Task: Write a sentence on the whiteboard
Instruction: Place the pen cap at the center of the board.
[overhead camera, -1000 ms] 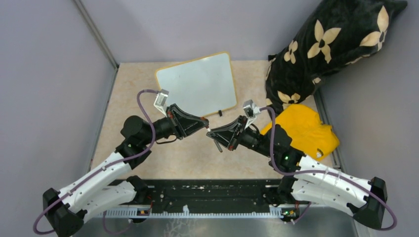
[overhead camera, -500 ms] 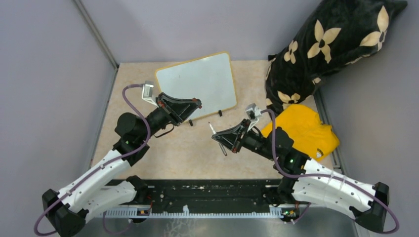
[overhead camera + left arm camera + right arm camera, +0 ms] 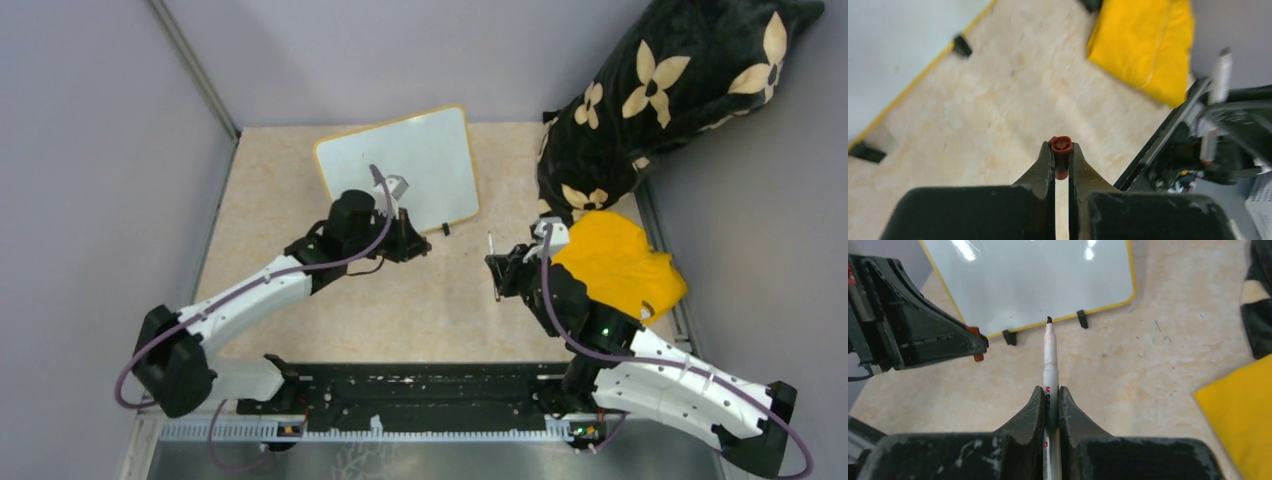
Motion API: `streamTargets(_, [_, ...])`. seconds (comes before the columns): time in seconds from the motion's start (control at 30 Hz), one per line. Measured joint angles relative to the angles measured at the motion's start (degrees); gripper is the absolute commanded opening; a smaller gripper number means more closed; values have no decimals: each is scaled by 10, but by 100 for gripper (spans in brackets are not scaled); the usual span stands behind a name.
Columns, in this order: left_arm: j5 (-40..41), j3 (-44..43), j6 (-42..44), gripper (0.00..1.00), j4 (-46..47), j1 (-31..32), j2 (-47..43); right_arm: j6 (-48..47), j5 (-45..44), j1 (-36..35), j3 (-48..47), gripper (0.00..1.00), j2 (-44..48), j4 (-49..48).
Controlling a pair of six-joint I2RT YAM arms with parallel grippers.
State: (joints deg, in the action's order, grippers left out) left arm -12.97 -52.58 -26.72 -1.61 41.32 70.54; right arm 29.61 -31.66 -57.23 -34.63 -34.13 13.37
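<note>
Hovering over beige tabletop (image 3: 262, 200) (grey walls (image 3: 350, 50)), left tool (image 3: 1061, 155) clamps cap (image 3: 1061, 144), right tool (image 3: 1050, 392) clamps marker (image 3: 1050, 355)

Blk floral cushion (image 3: 680, 90) at far-right corner, w/ yellow cloth (image 3: 620, 265) just beside it on beige tabletop (image 3: 420, 320).

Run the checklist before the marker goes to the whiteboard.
1. Marker clamped in right gripper: ok.
2. Cap off, tip bare: ok; left gripper holds the cap.
3. Whiteboard blank: ok.
4. Tip over the whiteboard: not ok; top view shows it right of the board.
5. Left arm off the whiteboard: not ok; it overlaps the near edge in the top view.
6. Ink flows: cannot tell.
</note>
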Motion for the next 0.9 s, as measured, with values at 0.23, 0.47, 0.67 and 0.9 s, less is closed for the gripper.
streamTargets(0.23, [1,-19,31,0,-90,32,134,-6,-38,0,2,0,-35,24])
streamTargets(0.47, [-1,-121,37,0,-94,70,282,-26,-60,0,2,0,-4,26])
streamTargets(0.67, [16,-153,28,0,-93,87,370,-37,-72,0,1,0,26,46])
streamTargets(0.9, [33,-171,19,10,-102,88,403,-45,-80,0,1,0,37,57])
